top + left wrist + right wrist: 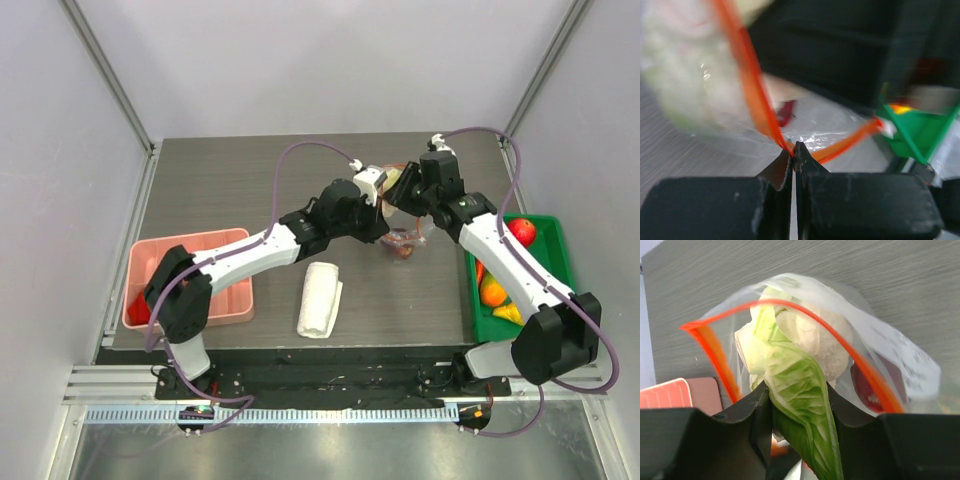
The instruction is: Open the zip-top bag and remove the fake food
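Pinching zip strip [752,90] of zip-top bag [910,365] in closed left hand [794,150] to spread mouth at mid-counter [230,190]; gripping leafy fake food [815,340] in right hand [797,392], presumably for insertion into bag.

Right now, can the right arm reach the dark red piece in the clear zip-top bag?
Probably not: the right gripper is shut on the leafy white plastic cauliflower plugging the bag.
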`<act>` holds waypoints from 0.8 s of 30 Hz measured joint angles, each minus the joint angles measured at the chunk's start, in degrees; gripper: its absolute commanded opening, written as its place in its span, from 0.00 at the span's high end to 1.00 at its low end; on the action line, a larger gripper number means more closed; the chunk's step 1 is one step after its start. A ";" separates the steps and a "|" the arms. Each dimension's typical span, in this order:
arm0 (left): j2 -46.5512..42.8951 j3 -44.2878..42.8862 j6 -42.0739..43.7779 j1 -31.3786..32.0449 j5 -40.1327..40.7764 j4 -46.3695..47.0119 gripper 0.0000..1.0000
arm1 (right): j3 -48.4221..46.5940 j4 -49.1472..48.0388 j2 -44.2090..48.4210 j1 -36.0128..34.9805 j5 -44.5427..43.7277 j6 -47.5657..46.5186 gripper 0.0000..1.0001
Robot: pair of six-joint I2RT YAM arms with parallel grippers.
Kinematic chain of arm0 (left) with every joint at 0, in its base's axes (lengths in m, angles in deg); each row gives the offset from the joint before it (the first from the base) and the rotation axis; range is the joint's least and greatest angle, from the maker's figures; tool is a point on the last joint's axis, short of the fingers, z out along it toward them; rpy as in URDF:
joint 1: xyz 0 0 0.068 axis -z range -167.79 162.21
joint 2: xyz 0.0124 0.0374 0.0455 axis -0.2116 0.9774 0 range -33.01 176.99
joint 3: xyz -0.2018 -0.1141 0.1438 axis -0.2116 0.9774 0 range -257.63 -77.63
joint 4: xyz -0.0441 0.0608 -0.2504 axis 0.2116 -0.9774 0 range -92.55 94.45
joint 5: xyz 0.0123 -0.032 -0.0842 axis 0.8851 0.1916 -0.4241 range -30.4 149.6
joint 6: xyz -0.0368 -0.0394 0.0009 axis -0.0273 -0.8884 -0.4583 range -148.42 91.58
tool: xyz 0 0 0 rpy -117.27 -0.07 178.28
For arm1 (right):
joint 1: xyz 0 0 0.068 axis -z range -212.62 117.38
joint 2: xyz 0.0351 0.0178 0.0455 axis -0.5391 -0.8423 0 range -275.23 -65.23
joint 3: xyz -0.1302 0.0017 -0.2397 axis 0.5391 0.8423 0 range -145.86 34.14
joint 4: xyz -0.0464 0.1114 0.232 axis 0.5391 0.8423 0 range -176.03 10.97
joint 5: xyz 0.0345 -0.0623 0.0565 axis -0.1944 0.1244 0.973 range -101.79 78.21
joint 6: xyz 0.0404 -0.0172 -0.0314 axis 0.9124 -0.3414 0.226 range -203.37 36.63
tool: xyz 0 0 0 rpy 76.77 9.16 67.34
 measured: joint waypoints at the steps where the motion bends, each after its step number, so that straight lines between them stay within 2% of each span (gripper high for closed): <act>1: -0.83 0.46 0.17 0.37 -1.20 0.59 1.00 | 0.94 -1.42 -0.09 -0.15 0.07 -0.79 0.99; 4: -3.52 1.31 0.59 1.44 -4.07 2.75 1.00 | 2.93 -3.10 -0.57 -0.59 0.44 -1.40 0.99; 7: -4.28 0.52 1.38 1.77 -3.02 2.10 1.00 | 2.71 -2.01 -1.03 -0.63 0.76 -1.03 0.99; 17: -1.09 -1.49 1.38 -0.66 4.98 -2.99 1.00 | -11.21 11.52 -0.15 0.17 2.38 1.01 0.99; 24: -0.83 -1.92 1.33 -3.87 7.34 -5.77 1.00 | -11.91 17.00 2.89 0.92 8.22 -1.40 0.99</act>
